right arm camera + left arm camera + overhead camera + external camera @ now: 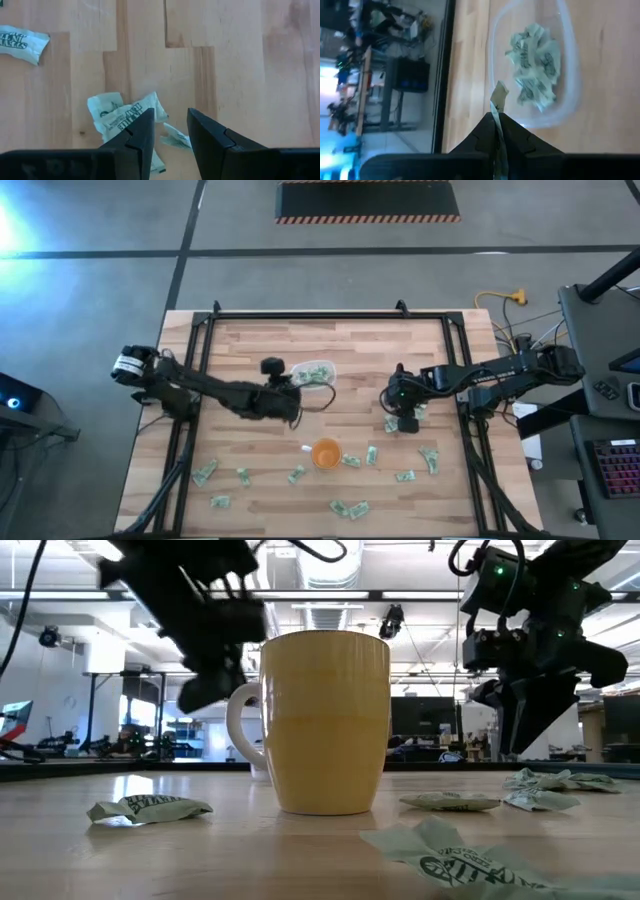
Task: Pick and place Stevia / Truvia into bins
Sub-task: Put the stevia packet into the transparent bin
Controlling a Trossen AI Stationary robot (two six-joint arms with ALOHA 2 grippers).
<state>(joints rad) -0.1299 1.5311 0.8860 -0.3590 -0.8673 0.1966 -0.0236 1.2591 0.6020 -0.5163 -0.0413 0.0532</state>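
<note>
L hand (497, 125) pinches a sachet (499, 97) tight, just beside the clear tub (331, 367), which holds a heap of sachets (534, 70); R hand (170, 131), fingers parted, sits low over crumpled sachets (122, 116) on tabletop (250, 340), right of orange cup (326, 453); more scattered along near edge.

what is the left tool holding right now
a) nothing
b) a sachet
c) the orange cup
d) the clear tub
b) In the left wrist view the left tool is shut on a pale green sachet, hanging over the clear tub that already holds several sachets.
</note>
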